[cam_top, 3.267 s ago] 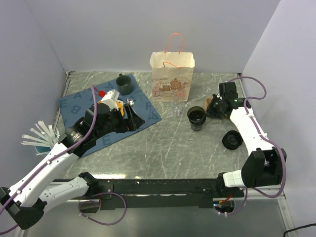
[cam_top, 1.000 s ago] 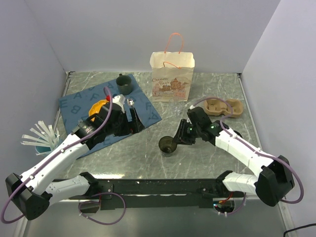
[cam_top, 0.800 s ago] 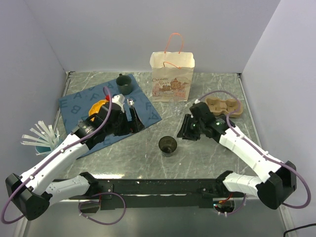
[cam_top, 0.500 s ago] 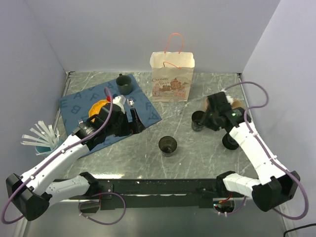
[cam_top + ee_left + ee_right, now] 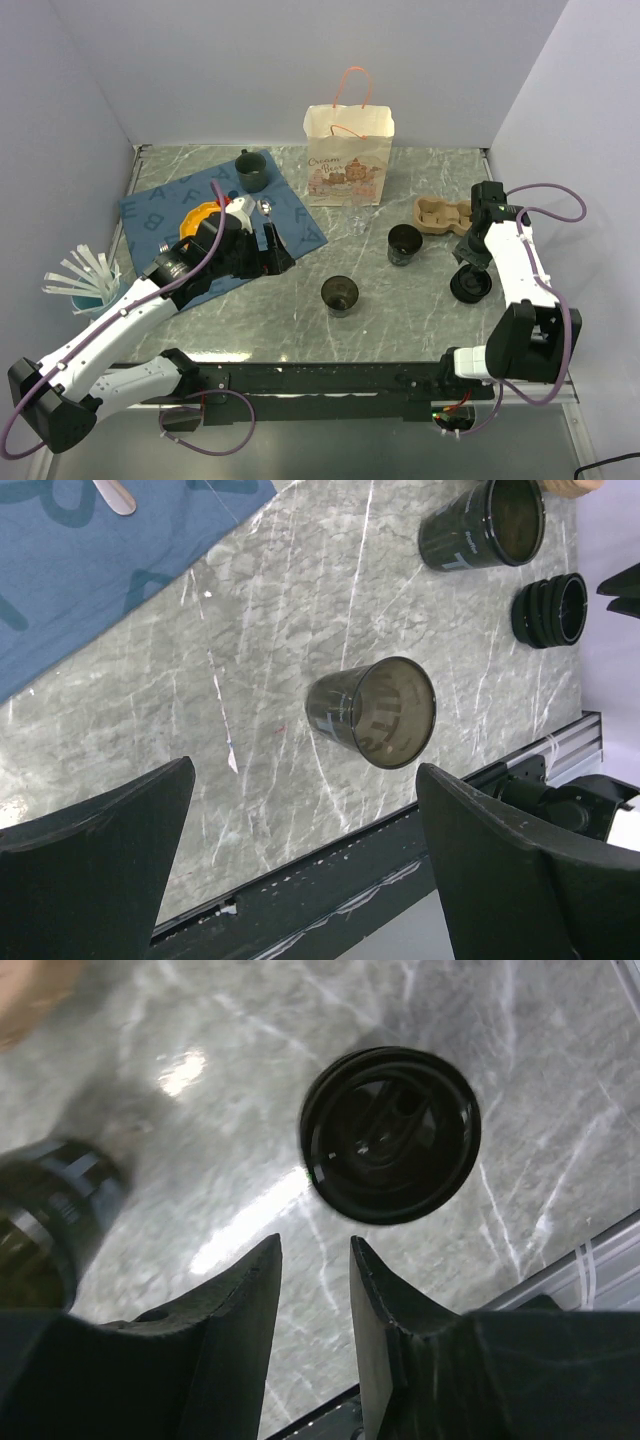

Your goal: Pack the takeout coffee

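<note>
Two dark lidless takeout cups stand upright on the marble table: one in the middle (image 5: 340,294) (image 5: 385,712), one further right (image 5: 403,244) (image 5: 487,525) (image 5: 50,1222). Black lids (image 5: 471,285) (image 5: 390,1135) (image 5: 548,610) lie stacked to the right. The brown pulp tray (image 5: 443,214) sits behind them. My right gripper (image 5: 468,255) (image 5: 314,1250) hovers just beside the lids, jaws a little apart, nothing between them. My left gripper (image 5: 275,248) (image 5: 305,780) hangs wide open above the table, left of the middle cup, holding nothing.
A paper bag (image 5: 348,155) with pink handles stands at the back centre, a small clear glass (image 5: 358,222) before it. A blue mat (image 5: 165,205) at left carries a dark green mug (image 5: 251,171) and an orange item (image 5: 195,215). White stirrers (image 5: 80,275) fan out at far left.
My right gripper left the middle cup, swung right past the second cup, and now hovers by the lids. The left arm has moved down a little.
</note>
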`<state>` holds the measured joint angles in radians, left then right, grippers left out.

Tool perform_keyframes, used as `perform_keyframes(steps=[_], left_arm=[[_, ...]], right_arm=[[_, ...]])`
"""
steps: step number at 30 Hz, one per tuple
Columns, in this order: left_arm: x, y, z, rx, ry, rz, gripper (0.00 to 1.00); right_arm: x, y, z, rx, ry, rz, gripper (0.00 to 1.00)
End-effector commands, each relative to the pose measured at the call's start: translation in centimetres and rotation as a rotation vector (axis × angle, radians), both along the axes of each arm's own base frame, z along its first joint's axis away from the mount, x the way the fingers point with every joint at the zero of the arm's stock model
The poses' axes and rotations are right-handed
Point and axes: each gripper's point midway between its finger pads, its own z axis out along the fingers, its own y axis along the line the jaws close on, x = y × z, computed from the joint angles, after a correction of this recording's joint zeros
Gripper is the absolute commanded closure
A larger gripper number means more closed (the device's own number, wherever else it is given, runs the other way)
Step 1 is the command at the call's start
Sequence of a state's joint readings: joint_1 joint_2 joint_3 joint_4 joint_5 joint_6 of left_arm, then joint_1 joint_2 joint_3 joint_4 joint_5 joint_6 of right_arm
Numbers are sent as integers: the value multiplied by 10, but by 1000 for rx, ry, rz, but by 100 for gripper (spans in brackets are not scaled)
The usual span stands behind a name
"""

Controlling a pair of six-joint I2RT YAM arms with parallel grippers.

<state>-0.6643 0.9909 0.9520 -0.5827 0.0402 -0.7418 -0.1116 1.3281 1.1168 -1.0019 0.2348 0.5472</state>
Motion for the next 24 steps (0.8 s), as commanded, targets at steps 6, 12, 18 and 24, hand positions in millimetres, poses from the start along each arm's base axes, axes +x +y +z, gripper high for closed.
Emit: perform_keyframes(steps=[6,12,18,24], left_arm=[[0,5,5,10,-45,-8,1],[4,2,4,17,-37,-9,1],[5,2,2,21,-28,-4,1],[4,4,1,28,-27,0,1]], right_arm=[[22,-19,-31,47,13,-13,58],[22,-20,-40,54,42,-14,57],[22,-22,-47,60,43,-20,57],[18,-20,-56,76,50,-38,57]])
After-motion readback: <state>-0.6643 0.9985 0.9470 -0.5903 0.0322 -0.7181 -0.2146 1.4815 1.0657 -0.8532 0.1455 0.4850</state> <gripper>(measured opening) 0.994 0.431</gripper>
